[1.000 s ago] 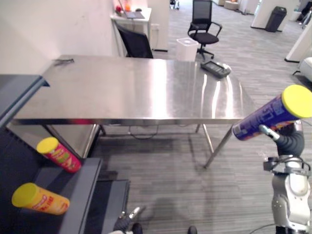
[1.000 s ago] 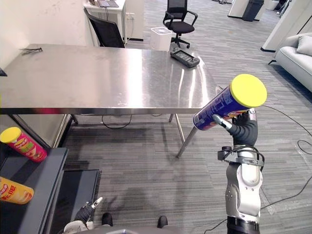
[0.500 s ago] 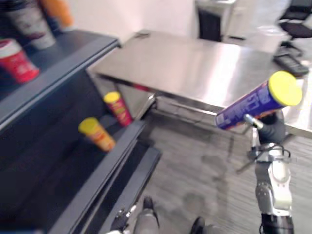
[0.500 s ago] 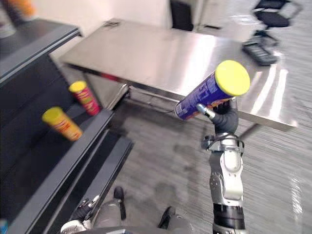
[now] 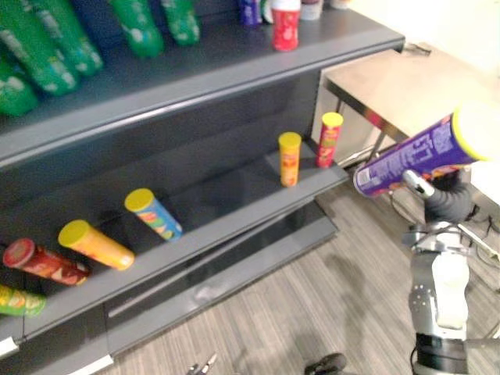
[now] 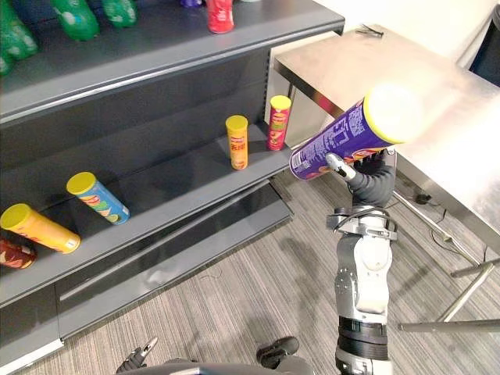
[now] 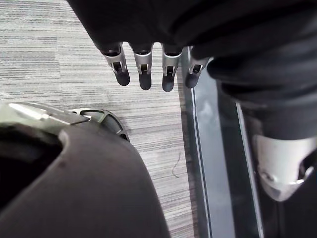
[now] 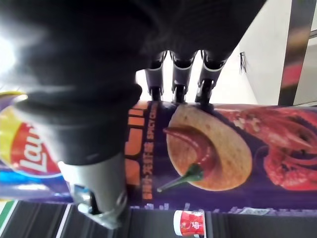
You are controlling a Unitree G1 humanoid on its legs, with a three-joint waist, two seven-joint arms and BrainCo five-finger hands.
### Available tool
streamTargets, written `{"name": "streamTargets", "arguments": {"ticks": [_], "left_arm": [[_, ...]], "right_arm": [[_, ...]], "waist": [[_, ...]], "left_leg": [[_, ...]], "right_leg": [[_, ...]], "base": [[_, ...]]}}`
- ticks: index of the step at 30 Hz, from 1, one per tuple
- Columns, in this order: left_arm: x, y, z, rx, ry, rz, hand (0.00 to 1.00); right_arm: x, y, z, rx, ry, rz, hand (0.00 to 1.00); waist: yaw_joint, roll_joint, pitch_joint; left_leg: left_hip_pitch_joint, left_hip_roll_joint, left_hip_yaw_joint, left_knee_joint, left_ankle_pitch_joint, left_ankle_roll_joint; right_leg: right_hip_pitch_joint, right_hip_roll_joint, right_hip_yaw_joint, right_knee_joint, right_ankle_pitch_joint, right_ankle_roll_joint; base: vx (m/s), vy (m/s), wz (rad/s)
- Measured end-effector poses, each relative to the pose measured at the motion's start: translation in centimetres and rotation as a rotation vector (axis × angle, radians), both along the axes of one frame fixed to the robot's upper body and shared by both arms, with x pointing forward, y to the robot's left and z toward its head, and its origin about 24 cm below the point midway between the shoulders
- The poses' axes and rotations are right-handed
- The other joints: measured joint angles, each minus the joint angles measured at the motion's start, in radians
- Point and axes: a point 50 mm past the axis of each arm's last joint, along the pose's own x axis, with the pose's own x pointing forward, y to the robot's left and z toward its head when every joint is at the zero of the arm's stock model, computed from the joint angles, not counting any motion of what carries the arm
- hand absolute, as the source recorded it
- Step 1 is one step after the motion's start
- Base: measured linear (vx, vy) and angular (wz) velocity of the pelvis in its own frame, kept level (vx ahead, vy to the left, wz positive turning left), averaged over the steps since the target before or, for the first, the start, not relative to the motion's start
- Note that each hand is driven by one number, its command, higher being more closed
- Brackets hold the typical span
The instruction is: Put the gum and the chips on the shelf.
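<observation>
A dark shelf (image 5: 234, 199) is standing beside a steel bench (image 6: 406, 74), over a grey striped floor. The upper board is carrying green bottles (image 5: 47, 55). The middle board is carrying an orange can (image 5: 290, 158) and a red can (image 5: 329, 139), both upright near its bench end, and further along a blue can (image 5: 154, 213) and a yellow can (image 5: 95, 244) also standing upright.

The right hand (image 6: 373, 183) is curling its fingers (image 8: 173, 74) round the purple chips can (image 5: 406, 156). It is holding the can tilted, lid uppermost, in the air just off the bench end of the shelf and clear of both. The left hand (image 7: 143, 74) is hanging low over the floor with its fingers relaxed and holding nothing.

Probable hazards:
- The grasp appears to be sitting low on a long, tilted can, so the can may slip or swing during the reach.
- The lid end may strike the upper board.
- The can may topple the two cans near the bench end if it enters at that end.

Compared with half a second earlier, the whole view is shifting from the bench towards the shelf, which is a camera movement. The can is staying in the same grasp at about the same tilt.
</observation>
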Motion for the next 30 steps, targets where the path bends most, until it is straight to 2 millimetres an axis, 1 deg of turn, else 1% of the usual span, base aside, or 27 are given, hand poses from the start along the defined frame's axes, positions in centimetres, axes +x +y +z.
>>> {"name": "streamTargets", "arguments": {"ticks": [1, 2, 6, 8, 12, 14, 17, 19, 21, 22, 23, 25, 26, 27, 28, 29, 30], "left_arm": [[0.1, 0.2, 0.0, 0.004, -0.005, 0.01, 0.0], [0.4, 0.5, 0.2, 0.016, -0.014, 0.027, 0.0], [0.2, 1.0, 0.2, 0.025, -0.015, 0.059, 0.0], [0.2, 1.0, 0.2, 0.023, -0.015, 0.064, 0.0], [0.4, 1.0, 0.2, 0.022, -0.02, 0.062, 0.0], [0.4, 1.0, 0.3, 0.025, -0.021, 0.058, 0.0], [0.5, 1.1, 0.3, 0.032, -0.023, 0.056, 0.0], [0.7, 1.2, 0.4, 0.035, -0.028, 0.055, 0.0], [0.8, 1.3, 0.4, 0.037, -0.031, 0.054, 0.0], [0.8, 1.3, 0.4, 0.036, -0.032, 0.056, 0.0], [0.8, 1.3, 0.4, 0.036, -0.033, 0.057, 0.0], [0.9, 1.2, 0.4, 0.034, -0.034, 0.054, 0.0], [1.0, 1.2, 0.4, 0.034, -0.033, 0.045, 0.0], [1.2, 0.8, 0.4, 0.031, -0.036, 0.018, 0.0], [1.5, 0.4, 0.4, 0.026, -0.043, -0.001, 0.0], [2.4, 0.7, 0.6, 0.039, -0.066, -0.023, 0.0], [2.8, 0.9, 0.7, 0.044, -0.071, -0.02, 0.0]], "right_arm": [[-0.1, 0.0, -0.2, 0.002, 0.008, -0.003, 1.0], [-0.2, -0.1, -0.7, 0.01, 0.028, -0.007, 1.0], [-0.2, -0.1, -2.0, 0.03, 0.082, -0.017, 1.0], [-0.3, -0.1, -2.1, 0.029, 0.087, -0.016, 1.0], [-0.3, 0.0, -2.1, 0.014, 0.087, -0.006, 1.0], [-0.2, 0.1, -2.1, -0.017, 0.091, -0.007, 1.0], [-0.2, 0.4, -2.1, -0.02, 0.093, 0.006, 1.0], [-0.1, 0.8, -2.2, -0.025, 0.096, 0.027, 1.0], [0.1, 1.3, -2.3, -0.039, 0.101, 0.045, 1.0], [0.1, 1.6, -2.3, -0.052, 0.107, 0.051, 1.0], [0.2, 2.0, -2.6, -0.062, 0.118, 0.064, 1.0], [0.5, 2.6, -3.0, -0.068, 0.139, 0.092, 1.0], [0.6, 3.1, -3.2, -0.073, 0.154, 0.116, 1.0], [0.7, 3.4, -3.3, -0.082, 0.161, 0.131, 1.0], [0.7, 3.5, -3.3, -0.086, 0.161, 0.138, 1.0], [0.8, 4.0, -3.2, -0.095, 0.157, 0.167, 1.0], [1.0, 4.5, -2.9, -0.113, 0.143, 0.199, 1.0]], "waist": [[0.0, -0.004, -0.002], [0.0, -0.015, -0.008], [0.003, -0.049, -0.013], [0.005, -0.056, -0.012], [0.01, -0.061, -0.01], [0.011, -0.062, -0.009], [0.012, -0.07, -0.004], [0.013, -0.079, 0.004], [0.017, -0.08, 0.006], [0.017, -0.08, 0.007], [0.02, -0.08, 0.007], [0.024, -0.073, 0.01], [0.024, -0.068, 0.016], [0.017, -0.048, 0.027], [0.014, -0.03, 0.038], [0.018, -0.015, 0.044], [0.013, 0.005, 0.056]], "left_leg": [[0.002, -0.005, 0.0, -0.004, 0.0, 0.0], [0.004, -0.01, 0.0, -0.006, 0.0, 0.0], [0.015, -0.017, 0.006, -0.021, 0.0, 0.001], [0.015, -0.017, 0.006, -0.022, 0.0, 0.001], [0.014, -0.02, 0.004, -0.031, 0.0, 0.001], [0.012, -0.022, 0.002, -0.041, 0.001, 0.002], [0.012, -0.026, -0.002, -0.043, 0.001, 0.002], [0.015, -0.028, -0.01, -0.043, 0.001, 0.002], [0.013, -0.026, -0.026, -0.043, 0.001, 0.002], [0.015, -0.026, -0.034, -0.043, 0.0, 0.003], [0.019, -0.028, -0.049, -0.041, -0.004, 0.008], [0.031, -0.03, -0.086, -0.04, -0.008, 0.016], [0.031, -0.036, -0.117, -0.037, -0.01, 0.018], [0.048, -0.04, -0.146, -0.036, -0.016, 0.032], [0.057, -0.035, -0.167, -0.037, -0.022, 0.043], [0.06, -0.003, -0.204, -0.046, -0.03, 0.054], [0.058, 0.018, -0.25, -0.062, -0.03, 0.054]], "right_leg": [[0.0, -0.006, 0.0, 0.005, 0.001, 0.001], [0.0, -0.014, 0.0, 0.012, 0.002, 0.003], [0.0, -0.012, 0.011, 0.009, 0.013, -0.001], [0.0, -0.012, 0.013, 0.009, 0.014, 0.001], [0.0, -0.007, 0.016, -0.003, 0.021, 0.008], [0.0, 0.004, 0.017, -0.026, 0.038, 0.01], [0.004, 0.004, 0.017, -0.036, 0.048, 0.019], [0.019, 0.003, 0.016, -0.046, 0.059, 0.033], [0.026, 0.0, 0.017, -0.046, 0.081, 0.034], [0.034, -0.005, 0.017, -0.043, 0.086, 0.041], [0.046, -0.021, 0.017, -0.025, 0.089, 0.045], [0.055, -0.069, 0.022, 0.06, 0.09, 0.047], [0.048, -0.12, 0.079, 0.163, 0.098, 0.036], [0.006, -0.164, 0.25, 0.293, 0.134, -0.015], [-0.038, -0.159, 0.368, 0.343, 0.121, -0.007], [-0.115, -0.072, 0.598, 0.373, -0.013, 0.073], [-0.165, 0.045, 0.776, 0.339, -0.092, 0.074]], "base": [[-0.05, 0.127, 0.01], [-0.02, 0.086, -0.02], [0.01, 0.032, -0.05], [0.0, 0.0, 0.0], [0.01, 0.005, 0.0], [0.0, 0.0, 0.0], [0.04, 0.038, 0.05], [0.05, 0.045, 0.16], [0.07, 0.068, 0.21], [0.09, 0.094, 0.35], [0.11, 0.093, 0.45], [0.13, 0.119, 0.51], [0.13, 0.182, 0.74], [0.15, 0.196, 0.77], [0.15, 0.15, 0.71], [0.16, 0.011, 0.63], [0.13, -0.045, 0.7]]}}
